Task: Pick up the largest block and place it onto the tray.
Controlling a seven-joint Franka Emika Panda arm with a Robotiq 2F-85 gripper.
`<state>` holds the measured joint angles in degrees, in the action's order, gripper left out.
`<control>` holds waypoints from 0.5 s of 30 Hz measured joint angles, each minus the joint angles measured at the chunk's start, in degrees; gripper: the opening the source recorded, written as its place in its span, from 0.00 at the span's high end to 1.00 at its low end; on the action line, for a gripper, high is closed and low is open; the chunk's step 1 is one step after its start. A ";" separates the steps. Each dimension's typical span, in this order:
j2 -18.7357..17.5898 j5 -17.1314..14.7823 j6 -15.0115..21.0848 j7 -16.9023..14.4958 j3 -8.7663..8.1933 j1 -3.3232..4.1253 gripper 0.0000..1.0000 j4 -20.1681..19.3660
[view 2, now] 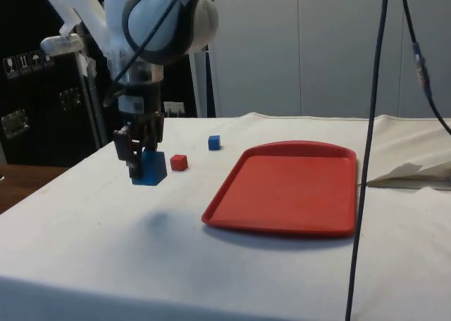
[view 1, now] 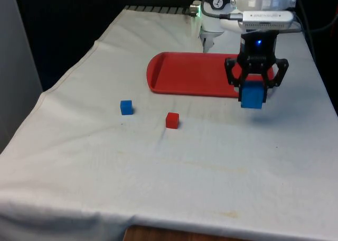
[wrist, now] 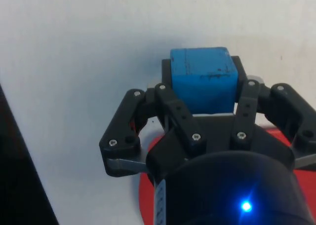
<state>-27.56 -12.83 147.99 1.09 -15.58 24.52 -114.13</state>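
Large blue block [view 1: 252, 96] held off the cloth, centre right of the front view, beside the red tray [view 1: 185, 74].
We see the gripper [view 1: 254, 89] clamped on its opposite flat faces; we judge it light, rigid, unlikely to slip. Small blue cube [view 1: 125, 107], red cube [view 1: 172, 120] untouched.

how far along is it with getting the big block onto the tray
Done: the pick. The pincer is shut on the large blue block, which hangs clear of the cloth in the side view. In hand: carrying it; it is beside the red tray, not over it. Left: moving across and setting it down. The small blue block and small red block lie untouched on the cloth.
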 measured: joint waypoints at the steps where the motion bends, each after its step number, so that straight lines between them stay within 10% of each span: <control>1: 0.46 0.23 -0.23 0.00 -0.06 0.00 1.00 -0.23; 15: 5.96 3.15 -0.97 0.00 -0.40 0.23 1.00 -5.84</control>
<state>-21.60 -9.68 147.02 1.09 -15.99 24.75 -119.98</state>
